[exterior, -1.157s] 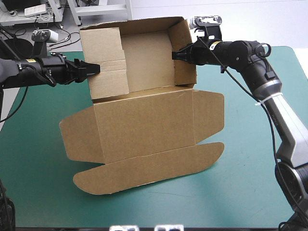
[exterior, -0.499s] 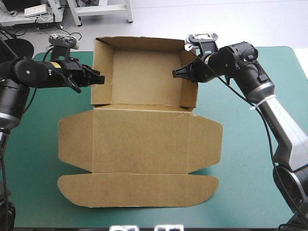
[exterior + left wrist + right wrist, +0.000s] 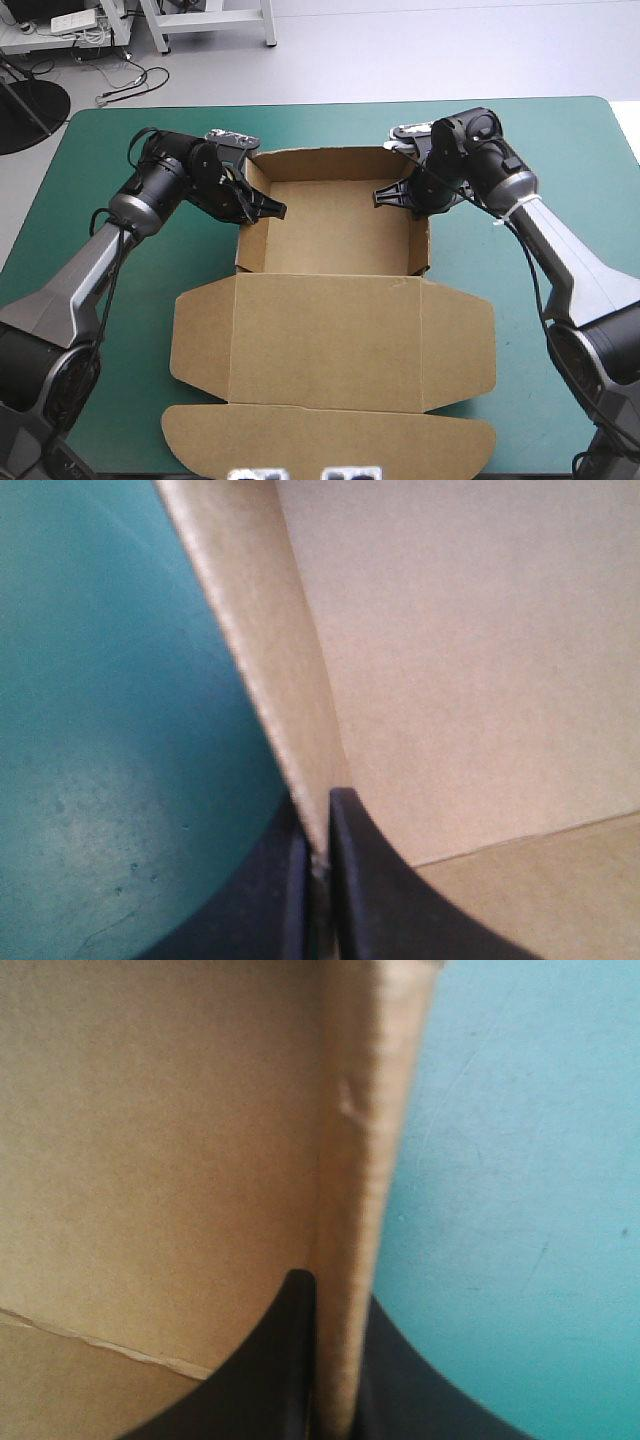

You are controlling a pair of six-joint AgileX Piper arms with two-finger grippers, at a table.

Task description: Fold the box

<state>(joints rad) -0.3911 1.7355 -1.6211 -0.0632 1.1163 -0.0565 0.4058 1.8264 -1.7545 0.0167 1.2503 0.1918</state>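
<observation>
Now you have the brown box (image 3: 330, 320) held mid-table just above the smooth teal-green cover (image 3: 560, 140) as an open tray of matte board: walls raised at its far half, lid flat at its near side, ending in a round-edged flap. Your left gripper (image 3: 318, 818) pinches the tray's left wall, one black finger inside, one outside; your right gripper (image 3: 335, 1295) clamps the right wall likewise.
</observation>
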